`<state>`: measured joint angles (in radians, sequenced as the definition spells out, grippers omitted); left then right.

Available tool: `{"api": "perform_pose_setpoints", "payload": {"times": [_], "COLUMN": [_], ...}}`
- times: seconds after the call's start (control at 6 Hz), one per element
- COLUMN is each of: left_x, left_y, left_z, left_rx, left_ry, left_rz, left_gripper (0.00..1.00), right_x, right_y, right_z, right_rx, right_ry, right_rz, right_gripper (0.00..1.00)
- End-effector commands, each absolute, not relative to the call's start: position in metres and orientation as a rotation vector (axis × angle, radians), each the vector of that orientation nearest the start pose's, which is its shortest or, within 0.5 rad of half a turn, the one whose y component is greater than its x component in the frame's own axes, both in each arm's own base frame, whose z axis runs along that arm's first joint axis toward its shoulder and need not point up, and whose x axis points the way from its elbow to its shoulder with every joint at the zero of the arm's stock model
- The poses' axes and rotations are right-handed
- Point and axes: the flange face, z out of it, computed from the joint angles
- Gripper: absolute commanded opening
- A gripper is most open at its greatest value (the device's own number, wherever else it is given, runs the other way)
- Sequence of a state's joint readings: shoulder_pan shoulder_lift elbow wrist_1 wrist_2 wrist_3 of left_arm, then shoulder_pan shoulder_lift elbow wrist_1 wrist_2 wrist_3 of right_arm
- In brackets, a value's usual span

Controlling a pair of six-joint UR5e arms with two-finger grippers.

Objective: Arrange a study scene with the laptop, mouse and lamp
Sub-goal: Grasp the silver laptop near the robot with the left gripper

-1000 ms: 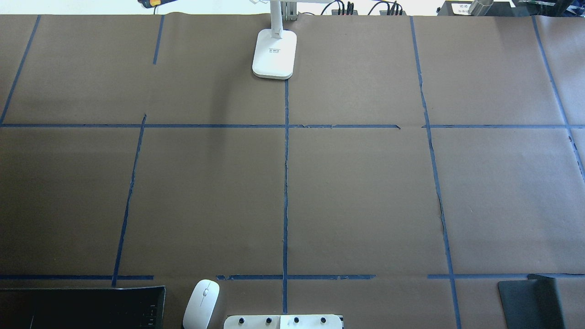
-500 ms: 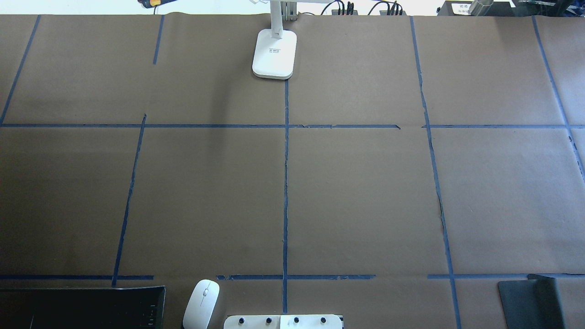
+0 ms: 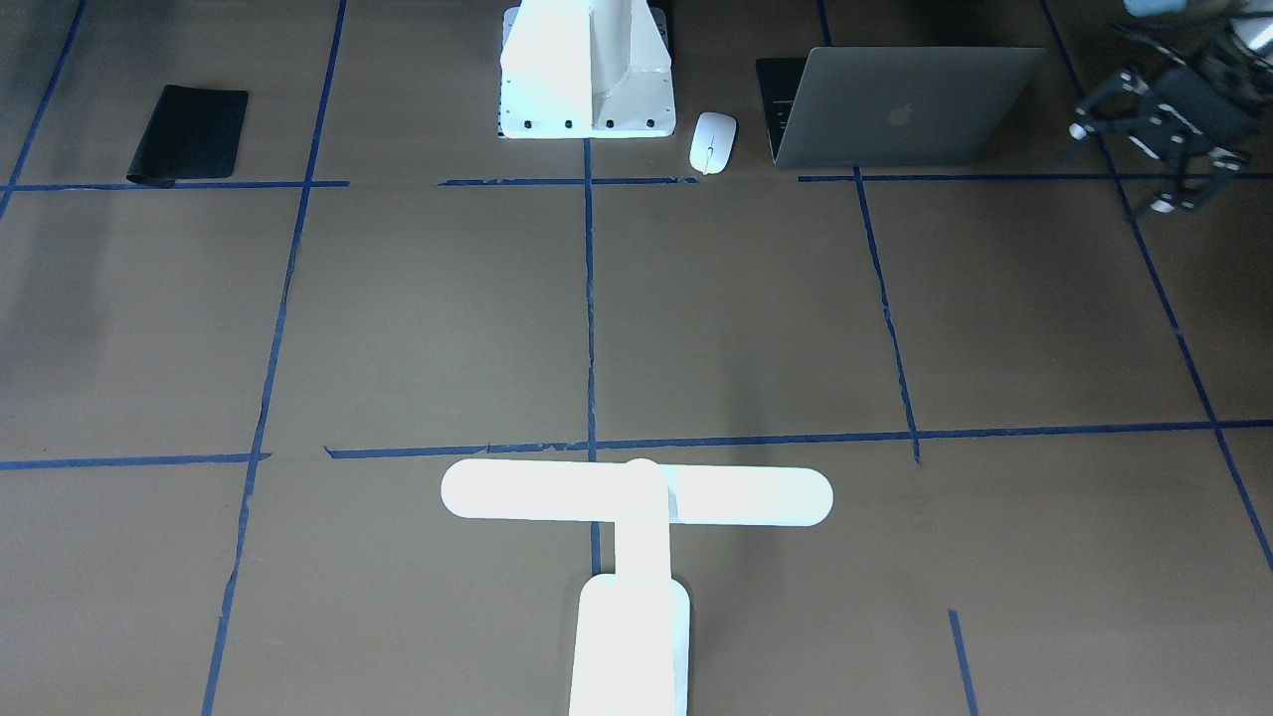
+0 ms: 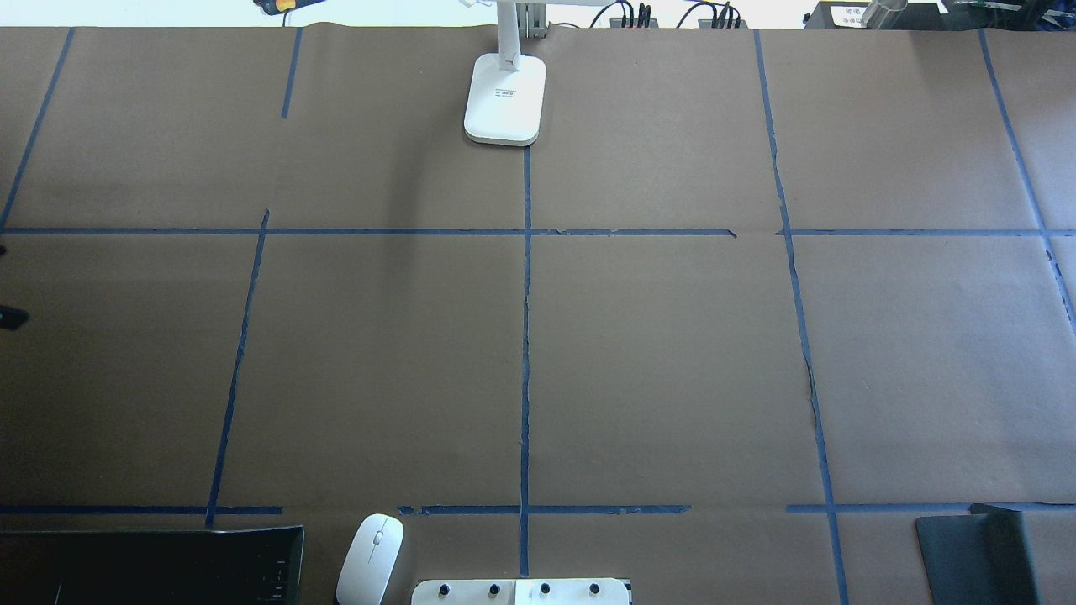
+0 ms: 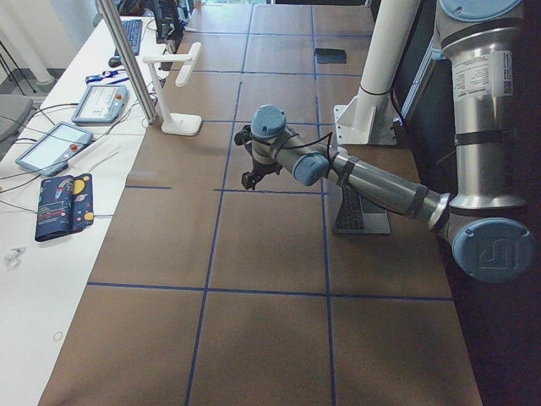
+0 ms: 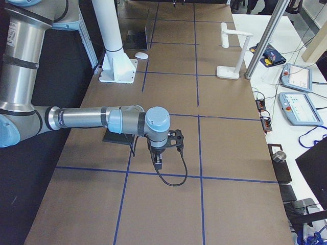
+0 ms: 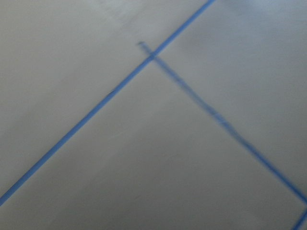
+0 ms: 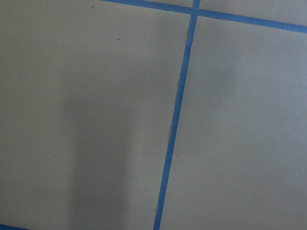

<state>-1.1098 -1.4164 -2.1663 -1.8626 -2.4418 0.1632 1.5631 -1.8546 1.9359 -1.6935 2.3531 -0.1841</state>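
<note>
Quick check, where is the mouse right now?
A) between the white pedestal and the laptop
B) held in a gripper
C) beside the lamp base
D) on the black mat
A: the front-facing view shows the mouse lying flat between the white pedestal and the open laptop, touching neither.

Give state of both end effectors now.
Left black two-finger end effector: open, holding nothing.
Right black two-finger end effector: cannot be told; side view only.
</note>
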Motion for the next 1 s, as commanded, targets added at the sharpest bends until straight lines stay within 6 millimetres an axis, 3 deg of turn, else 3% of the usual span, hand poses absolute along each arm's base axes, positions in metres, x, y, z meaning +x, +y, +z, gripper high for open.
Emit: {"api": "perform_pose_setpoints", "payload": {"times": [0.0, 0.17, 0.33, 0.5, 0.83], "left_x": [0.167, 0.177, 0.163, 0.163, 0.182], "left_y": [-0.319, -0.293, -0.275, -0.254, -0.241], "left_z": [0.340, 0.341, 0.363, 0.376, 0.378], "left_rx": [0.617, 0.646, 0.701, 0.695, 0.638], "left_ry": [0.979, 0.949, 0.922, 0.942, 0.983], "left_rz": [1.052, 1.161, 1.265, 1.317, 1.344], "left_gripper": [0.99, 0.99, 0.99, 0.99, 0.97], "right_x": [0.060, 0.060, 0.060, 0.060, 0.060], "right_y": [-0.369, -0.369, -0.369, -0.369, -0.368], "right_z": [0.613, 0.613, 0.613, 0.613, 0.614], "right_rx": [0.030, 0.030, 0.030, 0.030, 0.029], "right_ry": [-0.785, -0.785, -0.785, -0.787, -0.787], "right_rz": [-0.166, -0.166, -0.166, -0.165, -0.165], "right_gripper": [1.00, 1.00, 1.00, 1.00, 1.00]}}
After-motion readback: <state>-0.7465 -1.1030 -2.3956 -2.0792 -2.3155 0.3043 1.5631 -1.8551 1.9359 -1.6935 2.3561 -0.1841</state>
